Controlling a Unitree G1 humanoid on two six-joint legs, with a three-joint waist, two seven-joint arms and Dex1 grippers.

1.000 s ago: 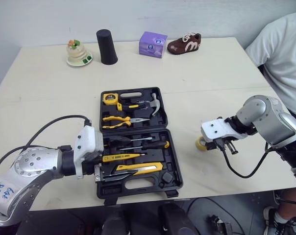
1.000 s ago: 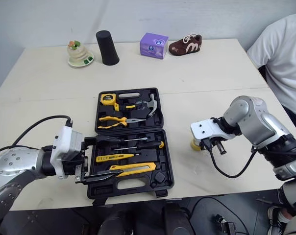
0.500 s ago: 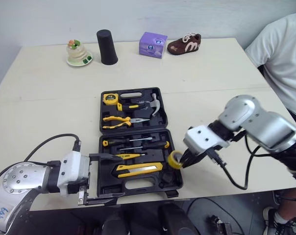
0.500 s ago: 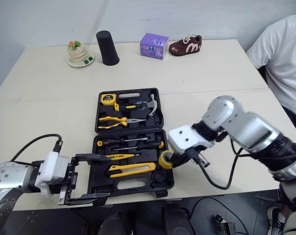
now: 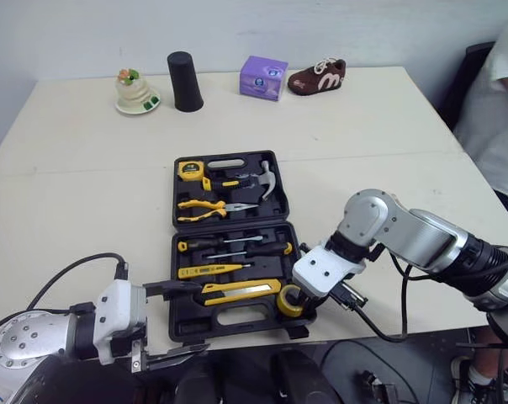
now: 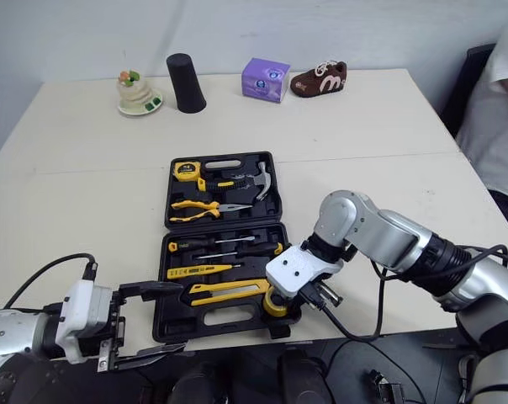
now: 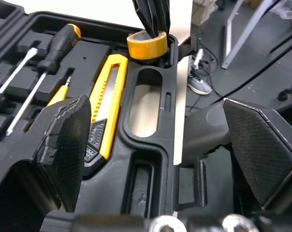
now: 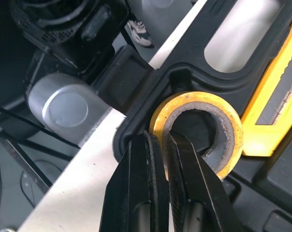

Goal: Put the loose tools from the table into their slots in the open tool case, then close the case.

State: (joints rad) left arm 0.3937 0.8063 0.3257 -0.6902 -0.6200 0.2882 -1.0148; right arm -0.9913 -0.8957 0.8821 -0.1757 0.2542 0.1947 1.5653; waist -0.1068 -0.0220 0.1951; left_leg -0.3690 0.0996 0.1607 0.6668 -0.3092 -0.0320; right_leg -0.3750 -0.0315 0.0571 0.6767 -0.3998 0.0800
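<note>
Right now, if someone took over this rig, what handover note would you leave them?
Left gripper: fingers open, empty, by the near left corner of the open black plastic tool case.
Right gripper: shut on the yellow tape roll at the case's near right corner slot; seating unclear.
Done: yellow utility knife and other tools lie in slots.
Left: release roll, close case.

The beige counter [image 5: 69, 168] is overlooked from the head; the black tool case [image 7: 153, 154] is shared by close wrist views.
</note>
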